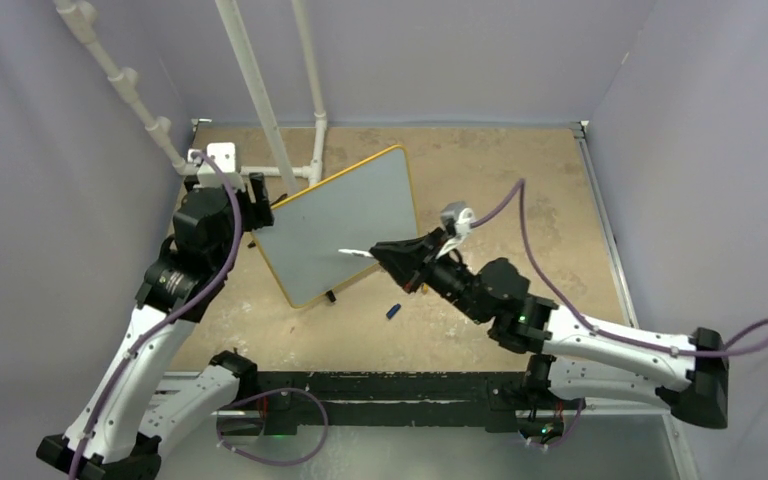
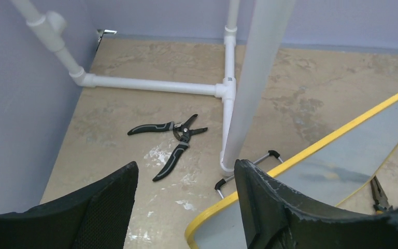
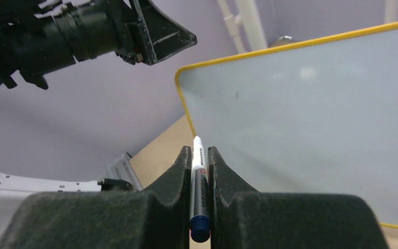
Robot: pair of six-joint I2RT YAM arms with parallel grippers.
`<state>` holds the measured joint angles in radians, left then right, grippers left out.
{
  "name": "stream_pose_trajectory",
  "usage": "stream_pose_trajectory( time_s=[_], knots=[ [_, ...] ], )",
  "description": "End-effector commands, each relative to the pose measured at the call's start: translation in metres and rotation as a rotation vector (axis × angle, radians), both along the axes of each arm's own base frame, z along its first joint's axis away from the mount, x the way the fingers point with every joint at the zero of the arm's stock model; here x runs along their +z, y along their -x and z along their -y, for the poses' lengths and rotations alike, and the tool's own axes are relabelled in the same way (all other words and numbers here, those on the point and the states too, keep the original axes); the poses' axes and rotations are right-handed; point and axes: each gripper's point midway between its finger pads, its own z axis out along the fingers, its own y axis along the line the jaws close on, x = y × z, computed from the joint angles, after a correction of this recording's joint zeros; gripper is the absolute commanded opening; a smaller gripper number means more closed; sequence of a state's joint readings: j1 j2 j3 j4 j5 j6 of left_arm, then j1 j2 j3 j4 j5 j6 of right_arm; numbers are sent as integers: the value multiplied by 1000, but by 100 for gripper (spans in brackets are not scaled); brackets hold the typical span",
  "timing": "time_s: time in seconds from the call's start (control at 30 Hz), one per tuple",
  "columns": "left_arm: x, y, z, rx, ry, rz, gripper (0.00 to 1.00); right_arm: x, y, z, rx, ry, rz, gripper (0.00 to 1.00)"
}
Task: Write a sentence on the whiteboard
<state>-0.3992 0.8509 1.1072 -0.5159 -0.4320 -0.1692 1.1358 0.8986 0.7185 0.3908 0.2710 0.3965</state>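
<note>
The whiteboard [image 1: 345, 225] is standing tilted at mid-table; the right gripper [image 1: 380, 252] is clamping a marker [image 1: 353, 252] tightly, its tip pointing at the board's face; the left gripper [image 2: 186, 167] is hanging wide open about the board's left corner, gripping nothing; pliers [image 2: 173, 137] are lying beyond, far left.

Black-handled pliers [image 2: 183, 136] open on the tan tabletop [image 2: 316, 67] just beside a white pipe frame [image 2: 155, 84]

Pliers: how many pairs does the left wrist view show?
2. One pair lies open on the table beside the white pipe; another pair, partly hidden, shows past the whiteboard's edge.
</note>
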Motion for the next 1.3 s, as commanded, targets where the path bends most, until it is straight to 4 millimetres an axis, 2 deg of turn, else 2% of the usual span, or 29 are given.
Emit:
stream_pose_trajectory(
  time_s=[0.0, 0.2, 0.57, 0.8, 1.27],
  knots=[
    [2, 14, -23, 131, 108, 89, 65, 41, -2, -20, -49, -130, 80, 0],
    [-12, 19, -10, 69, 174, 99, 57, 42, 2, -63, -85, -109, 115, 0],
    [-29, 15, 2, 3, 175, 109, 49, 28, -15, -115, -165, -24, 153, 0],
    [-36, 13, 3, -7, 157, 98, 43, 20, -23, -129, -196, -1, 164, 0],
    [-41, 13, 7, -30, 158, 96, 38, 12, -30, -152, -205, 23, 195, 0]
  ],
)
